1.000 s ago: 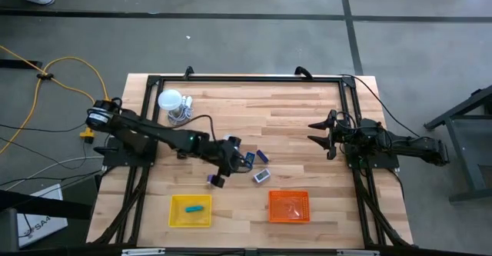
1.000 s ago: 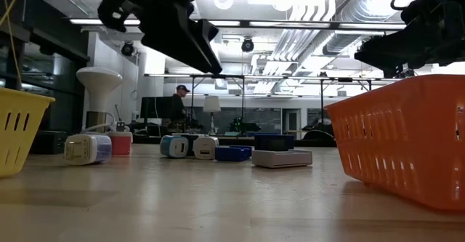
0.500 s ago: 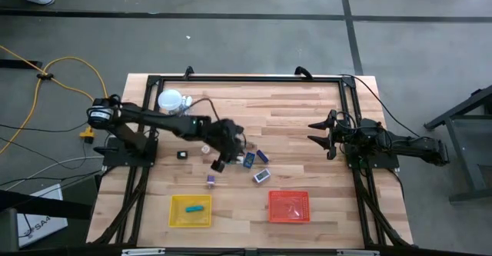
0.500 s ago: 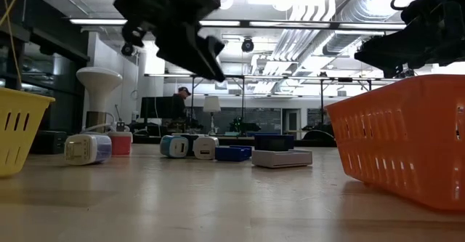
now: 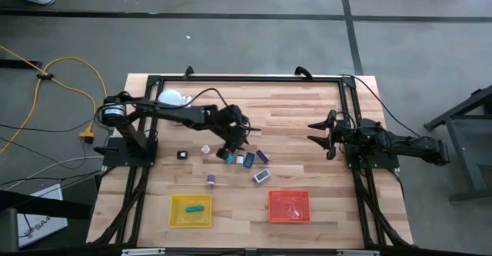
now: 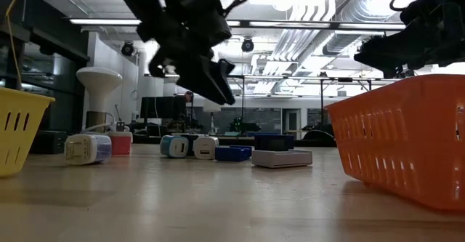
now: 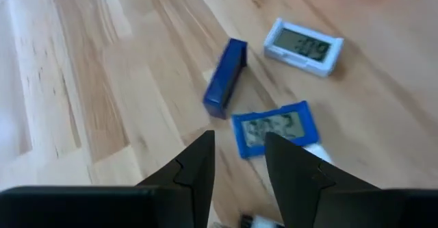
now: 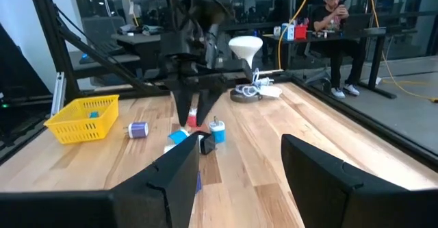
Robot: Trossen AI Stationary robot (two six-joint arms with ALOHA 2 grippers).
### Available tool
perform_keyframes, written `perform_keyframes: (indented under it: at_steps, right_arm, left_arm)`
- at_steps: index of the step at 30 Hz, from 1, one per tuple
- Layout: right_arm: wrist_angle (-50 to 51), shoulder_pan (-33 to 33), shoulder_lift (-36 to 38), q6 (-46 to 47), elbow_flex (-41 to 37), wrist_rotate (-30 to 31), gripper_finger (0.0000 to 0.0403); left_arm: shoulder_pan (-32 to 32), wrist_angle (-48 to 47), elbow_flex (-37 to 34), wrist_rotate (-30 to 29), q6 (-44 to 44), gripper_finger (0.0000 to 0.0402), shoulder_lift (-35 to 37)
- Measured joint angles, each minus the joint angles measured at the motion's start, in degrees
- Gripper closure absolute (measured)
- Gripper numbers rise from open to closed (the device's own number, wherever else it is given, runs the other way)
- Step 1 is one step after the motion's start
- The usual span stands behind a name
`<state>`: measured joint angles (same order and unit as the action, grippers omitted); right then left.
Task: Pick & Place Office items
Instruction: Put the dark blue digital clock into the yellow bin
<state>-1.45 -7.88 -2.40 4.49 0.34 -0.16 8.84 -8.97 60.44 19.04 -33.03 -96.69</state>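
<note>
The left gripper (image 5: 230,154) is positioned over the central cluster of office items on the wooden table (image 5: 307,118); in the left wrist view its fingers (image 7: 195,170) stand apart with bare wood visible between them, so the gripper is released and grasps nothing. Directly ahead of the fingertips lies a blue-framed digital clock (image 7: 275,128), face up and flat on the wood. Just beside it rests a dark blue block (image 7: 226,77) on its long edge, and farther off a white digital clock (image 7: 304,46), also face up. A purple-and-white plug-in charger lies apart from the cluster, between it and the yellow mesh tray (image 5: 191,211), which already holds one teal item (image 5: 195,207). The orange mesh tray (image 5: 289,206) sits near the white clock. The right gripper (image 5: 319,134) waits well apart on the table's right side, fingers spread and empty. Handling judgement: the clocks appear to be light, rigid plastic with smooth faces, likely to slide if pressed from above; a flat-lying clock should be taken across its short edges, fingers straddling the casing. The dark blue block presents two parallel side faces and appears the easier grip. Neighbouring items lie close, so finger clearance is limited.
</note>
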Motion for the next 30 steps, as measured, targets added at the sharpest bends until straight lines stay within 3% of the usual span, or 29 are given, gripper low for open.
perform_keyframes:
  at_steps: [15,30]
  right_arm:
    - [-0.09,0.00,-0.67,0.00,-0.01,-0.01,0.0208]
    - [-0.07,0.00,-0.67,0.00,0.00,-0.01,0.0208]
  left_arm:
    - [0.17,-2.60,11.47,3.27,-4.61,0.0280,-11.33]
    - [0.15,-1.66,12.31,2.26,-6.42,0.0280,-14.02]
